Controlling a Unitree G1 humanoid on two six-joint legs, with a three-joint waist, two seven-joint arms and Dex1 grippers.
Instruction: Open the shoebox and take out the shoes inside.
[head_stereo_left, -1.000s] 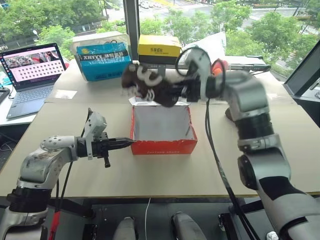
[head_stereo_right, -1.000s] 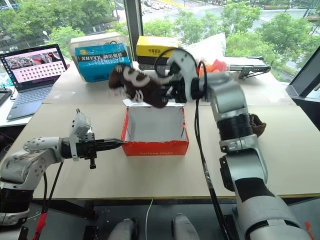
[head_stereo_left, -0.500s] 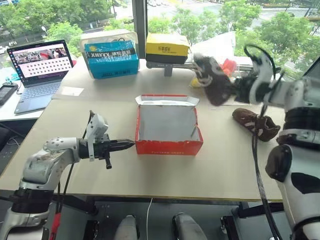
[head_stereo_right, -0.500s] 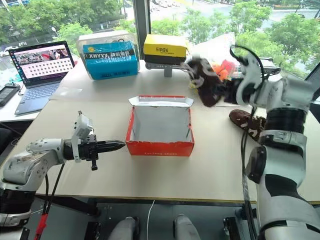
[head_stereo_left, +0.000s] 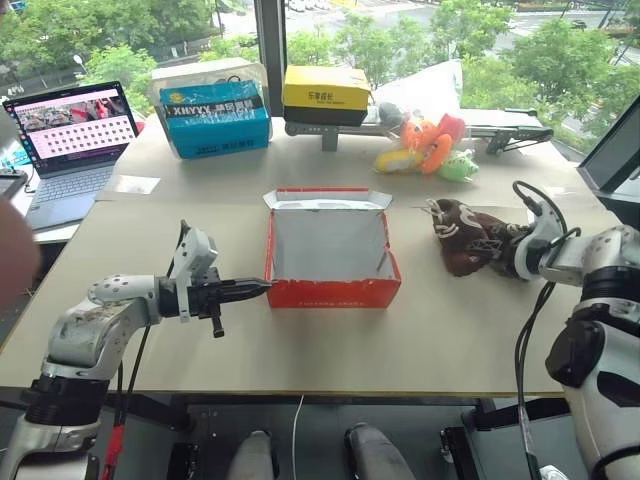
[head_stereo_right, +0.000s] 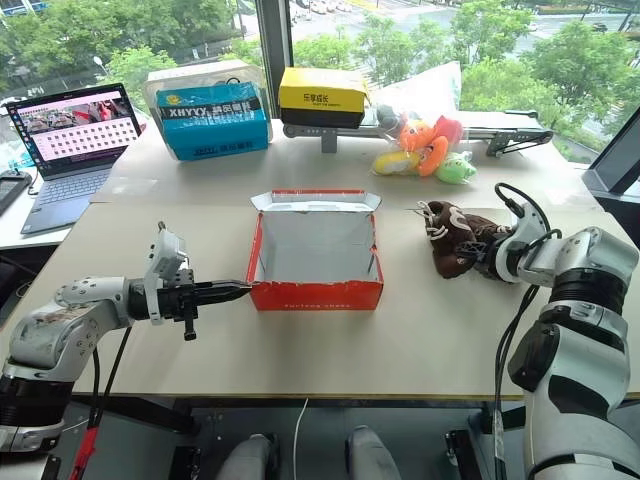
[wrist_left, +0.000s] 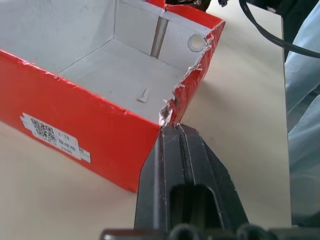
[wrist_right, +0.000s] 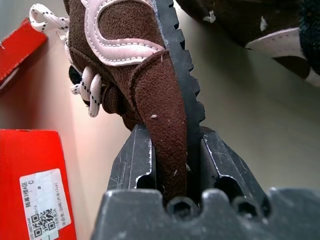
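Nearest, at left: left gripper (head_stereo_left: 262, 288), fingers together, tips pressed against the near left corner of the shoebox (head_stereo_left: 332, 292), steadying it exactly as a second ago. Centre of the surface (head_stereo_left: 330, 345): shoebox open, red walls, white interior bare, lid flap folded back at the far edge; torn cardboard at the corner by the fingertips, plain in the left wrist view. At right, level with the box: right gripper (wrist_right: 176, 165), fingers clamped on the toe of one dark brown shoe (wrist_right: 130, 65), sole edge between the pads. Changed over the last second: shoe carried from above the box, out to the right and down, now low at the surface just beside the second shoe (wrist_right: 260, 25) of the pair, which already lies there; contact with the surface not certain from these views. Meaning for the task: box opened and emptied, both shoes (head_stereo_left: 478, 238) outside it and well apart from its right wall; remaining, as a judgement, only release of the held shoe and withdrawal. Farther back: plush toys (head_stereo_left: 428, 146) in orange and green, a laptop (head_stereo_left: 70, 140) at far left with its screen lit, a blue box (head_stereo_left: 212, 118) and a yellow-and-black box (head_stereo_left: 325, 96) along the far edge before the window.
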